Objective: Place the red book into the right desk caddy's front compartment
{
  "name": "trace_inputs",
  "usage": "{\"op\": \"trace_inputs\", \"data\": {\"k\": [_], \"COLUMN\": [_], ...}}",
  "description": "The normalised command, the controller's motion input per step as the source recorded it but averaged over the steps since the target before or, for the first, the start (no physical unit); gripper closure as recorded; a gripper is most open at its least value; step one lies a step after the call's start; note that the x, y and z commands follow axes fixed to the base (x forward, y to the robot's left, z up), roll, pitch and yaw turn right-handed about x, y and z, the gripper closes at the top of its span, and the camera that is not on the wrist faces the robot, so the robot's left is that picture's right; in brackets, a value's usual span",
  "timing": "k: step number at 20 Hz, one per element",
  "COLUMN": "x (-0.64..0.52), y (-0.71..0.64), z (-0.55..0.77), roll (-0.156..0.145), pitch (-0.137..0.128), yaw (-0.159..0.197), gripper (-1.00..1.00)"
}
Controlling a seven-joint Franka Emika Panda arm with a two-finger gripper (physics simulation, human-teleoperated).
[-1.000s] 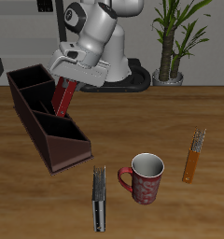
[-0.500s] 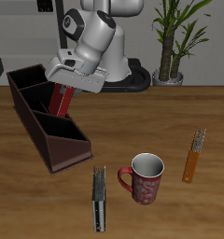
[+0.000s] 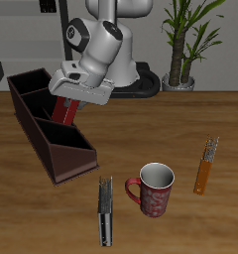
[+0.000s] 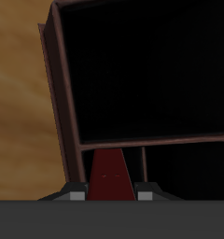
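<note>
My gripper [image 3: 71,98] is shut on the red book [image 3: 63,109] and holds it upright, top end between the fingers. The book hangs partly inside the right desk caddy [image 3: 67,157], a long dark brown box with dividers, about midway along its length. The book's lower end is below the rim. In the wrist view the red book [image 4: 109,172] stands between my fingers [image 4: 78,195] and points down at the caddy's dark inside, with a divider [image 4: 142,143] just past it. I cannot tell which section the book is in.
A red patterned mug [image 3: 153,189] stands near the table's front edge. A dark grey book [image 3: 106,211] lies beside it. An orange book [image 3: 205,166] lies farther out. A potted plant [image 3: 180,45] stands behind the table.
My gripper has lowered the red book into the caddy. The book stays in the grip. Nothing else has moved.
</note>
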Motion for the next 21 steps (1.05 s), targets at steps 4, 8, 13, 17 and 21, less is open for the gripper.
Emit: {"op": "trace_inputs", "data": {"k": [4,8,13,17,21], "x": [0.08,0.02,-0.01,-0.06,-0.02], "y": [-0.1,-0.06,0.02,0.12,0.17], "z": [-0.17,-0.07,0.07,0.32,0.5], "roll": [-0.034,-0.042,-0.003,0.029,0.069], "pitch": [0.047,0.025,0.014,-0.012,-0.029], "yaw": [-0.007,-0.021,-0.022,-0.073,-0.119], "gripper": [1.0,-1.0,-1.0,-1.0,-1.0]}}
